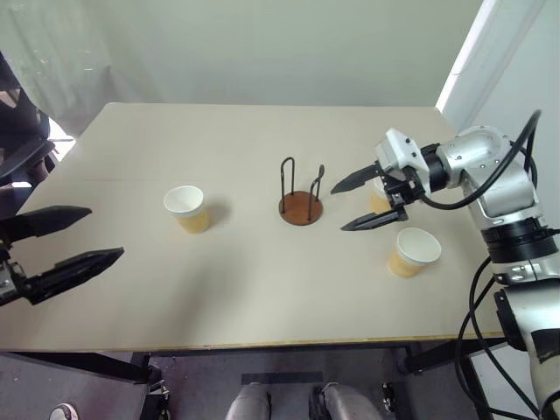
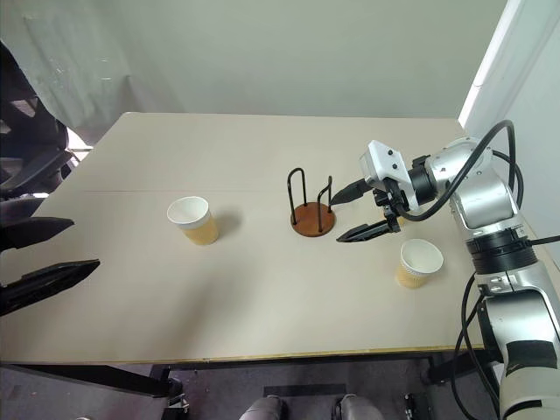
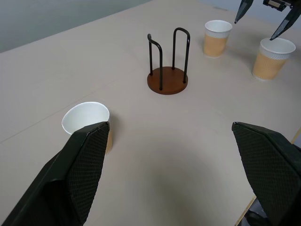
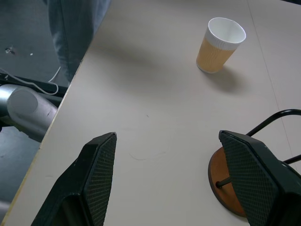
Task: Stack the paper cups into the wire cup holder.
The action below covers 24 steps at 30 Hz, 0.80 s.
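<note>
Nothing was stacked yet: wire cup holder stood empty, three paper cups apparently loose on the table; both the left gripper and right gripper gaped, holding nothing.

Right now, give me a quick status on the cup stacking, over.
Both end effectors open, empty: left, right. Wire cup holder empty. Three paper cups upright on table. Nothing in the way.

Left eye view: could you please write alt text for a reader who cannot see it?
An empty wire cup holder stands mid-table between three upright paper cups: one left, two right. The open right gripper hangs beside the holder; the open left gripper waits at the table's left edge.
</note>
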Available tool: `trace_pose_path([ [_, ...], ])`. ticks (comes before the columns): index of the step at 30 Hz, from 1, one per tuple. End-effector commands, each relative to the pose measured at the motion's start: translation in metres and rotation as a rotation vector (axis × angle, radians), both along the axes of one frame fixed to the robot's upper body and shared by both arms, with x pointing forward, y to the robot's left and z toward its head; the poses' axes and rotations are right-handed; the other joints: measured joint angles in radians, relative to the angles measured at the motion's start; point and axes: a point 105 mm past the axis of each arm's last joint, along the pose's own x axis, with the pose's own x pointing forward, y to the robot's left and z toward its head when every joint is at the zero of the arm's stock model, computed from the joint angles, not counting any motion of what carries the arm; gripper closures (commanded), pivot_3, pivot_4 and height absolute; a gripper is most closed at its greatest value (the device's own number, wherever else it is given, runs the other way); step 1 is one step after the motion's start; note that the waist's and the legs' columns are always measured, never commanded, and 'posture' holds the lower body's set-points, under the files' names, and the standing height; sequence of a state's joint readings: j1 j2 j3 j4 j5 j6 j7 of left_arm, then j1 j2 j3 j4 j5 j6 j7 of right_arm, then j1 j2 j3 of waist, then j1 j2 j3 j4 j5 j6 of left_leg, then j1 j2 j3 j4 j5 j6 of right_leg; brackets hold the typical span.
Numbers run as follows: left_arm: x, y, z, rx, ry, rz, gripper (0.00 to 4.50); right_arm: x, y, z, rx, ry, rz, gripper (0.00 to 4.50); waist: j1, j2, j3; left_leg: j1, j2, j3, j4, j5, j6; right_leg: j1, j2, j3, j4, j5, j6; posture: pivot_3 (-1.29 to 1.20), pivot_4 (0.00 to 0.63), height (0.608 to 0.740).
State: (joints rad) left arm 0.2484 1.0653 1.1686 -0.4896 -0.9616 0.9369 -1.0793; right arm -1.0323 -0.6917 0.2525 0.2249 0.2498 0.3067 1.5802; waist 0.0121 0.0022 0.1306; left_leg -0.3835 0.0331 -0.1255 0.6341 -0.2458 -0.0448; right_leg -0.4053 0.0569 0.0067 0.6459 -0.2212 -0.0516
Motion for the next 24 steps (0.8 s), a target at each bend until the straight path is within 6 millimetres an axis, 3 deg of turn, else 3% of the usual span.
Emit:
trace_pose_path([
  [1, -0.002, -0.001, 0.006, 0.011, -0.038, -0.002, 0.04, -0.004, 0.001, 0.009, -0.003, -0.038, 0.017, 0.92, 0.000, 0.000, 0.000, 0.000, 0.000, 0.000, 0.000, 0.000, 0.000, 0.000, 0.000, 0.000, 0.000, 0.000, 0.000, 0.00, 0.150, 0.740],
  [13, -0.001, -0.006, 0.009, -0.002, -0.047, -0.030, 0.04, -0.008, 0.002, 0.005, 0.012, -0.011, 0.012, 0.92, 0.000, 0.000, 0.000, 0.000, 0.000, 0.000, 0.000, 0.000, 0.000, 0.000, 0.000, 0.000, 0.000, 0.000, 0.000, 0.00, 0.150, 0.740],
  [17, 0.001, -0.008, 0.003, -0.020, -0.024, -0.045, 0.04, -0.023, 0.006, 0.000, 0.029, 0.050, 0.041, 0.92, 0.000, 0.000, 0.000, 0.000, 0.000, 0.000, 0.001, 0.000, 0.000, 0.000, 0.000, 0.000, 0.000, 0.000, 0.000, 0.00, 0.150, 0.740],
  [22, 0.007, -0.014, -0.014, -0.031, 0.036, -0.079, 0.04, -0.047, 0.017, -0.021, 0.048, 0.151, 0.052, 0.92, 0.000, 0.000, 0.000, 0.001, 0.000, 0.001, 0.001, 0.000, 0.000, 0.002, 0.000, 0.000, 0.000, 0.000, 0.000, 0.00, 0.150, 0.740],
  [24, 0.010, -0.018, -0.020, -0.032, 0.056, -0.099, 0.04, -0.046, 0.025, -0.031, 0.067, 0.163, -0.015, 0.92, 0.000, 0.000, 0.000, 0.001, 0.000, 0.001, 0.002, 0.000, 0.000, 0.002, 0.000, 0.000, 0.000, 0.000, 0.000, 0.00, 0.150, 0.740],
])
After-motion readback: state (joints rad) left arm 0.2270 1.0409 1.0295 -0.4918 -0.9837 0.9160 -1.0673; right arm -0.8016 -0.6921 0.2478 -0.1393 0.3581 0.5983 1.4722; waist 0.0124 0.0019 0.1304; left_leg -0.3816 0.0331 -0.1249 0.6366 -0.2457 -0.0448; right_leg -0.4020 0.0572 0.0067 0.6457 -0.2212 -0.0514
